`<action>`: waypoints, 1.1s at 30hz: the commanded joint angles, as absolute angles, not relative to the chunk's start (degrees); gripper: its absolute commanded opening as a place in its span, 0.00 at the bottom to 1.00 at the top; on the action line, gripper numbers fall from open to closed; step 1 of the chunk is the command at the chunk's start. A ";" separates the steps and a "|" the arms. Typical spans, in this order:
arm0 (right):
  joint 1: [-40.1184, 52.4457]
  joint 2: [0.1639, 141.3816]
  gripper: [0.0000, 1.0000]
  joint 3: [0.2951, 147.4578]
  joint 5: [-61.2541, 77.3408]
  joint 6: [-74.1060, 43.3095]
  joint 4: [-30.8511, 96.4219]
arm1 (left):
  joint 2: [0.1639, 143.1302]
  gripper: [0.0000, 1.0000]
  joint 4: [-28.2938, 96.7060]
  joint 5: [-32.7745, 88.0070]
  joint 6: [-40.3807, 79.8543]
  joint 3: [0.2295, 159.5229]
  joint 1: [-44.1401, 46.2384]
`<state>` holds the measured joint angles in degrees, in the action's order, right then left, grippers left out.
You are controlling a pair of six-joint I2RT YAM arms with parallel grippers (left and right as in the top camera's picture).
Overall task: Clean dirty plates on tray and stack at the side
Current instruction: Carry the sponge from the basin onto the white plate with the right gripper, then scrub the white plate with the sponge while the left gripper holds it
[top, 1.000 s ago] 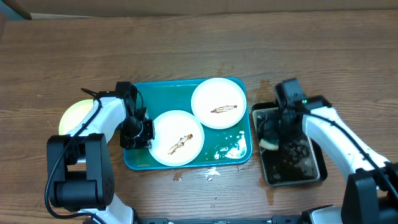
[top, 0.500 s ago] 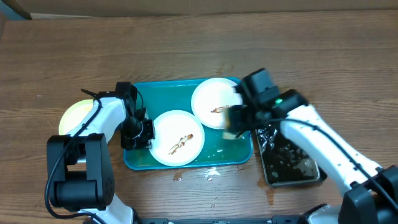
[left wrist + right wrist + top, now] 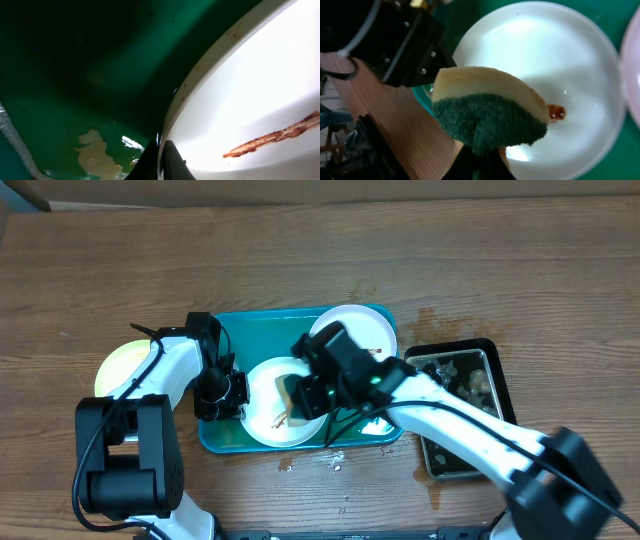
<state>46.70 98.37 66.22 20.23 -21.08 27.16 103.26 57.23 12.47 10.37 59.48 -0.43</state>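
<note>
Plate [image 3: 268, 412] with the smear, near left in the tray [image 3: 228, 442], is pinched at its rim by my left gripper [image 3: 161, 161], and my right gripper [image 3: 479, 162], clamped on the sponge [image 3: 487, 112], just swung over it from the black tray [image 3: 450, 348], ready to scrub

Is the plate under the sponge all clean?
No, the white plate under the sponge has a brown smear on it.
</note>
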 commanded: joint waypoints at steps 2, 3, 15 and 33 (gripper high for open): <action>49.76 103.31 0.04 66.98 21.39 -22.63 22.63 | 103.44 0.04 56.93 14.70 10.50 58.59 -0.30; 50.39 104.16 0.04 66.98 21.56 -22.72 21.21 | 103.44 0.04 56.93 14.70 10.50 58.59 -0.30; 53.01 109.65 0.04 66.96 21.56 -22.76 11.99 | 103.44 0.04 56.93 14.94 10.52 58.59 -0.30; 53.15 115.00 0.04 66.94 8.71 -24.80 18.83 | 103.44 0.04 56.86 13.19 10.52 58.30 -0.30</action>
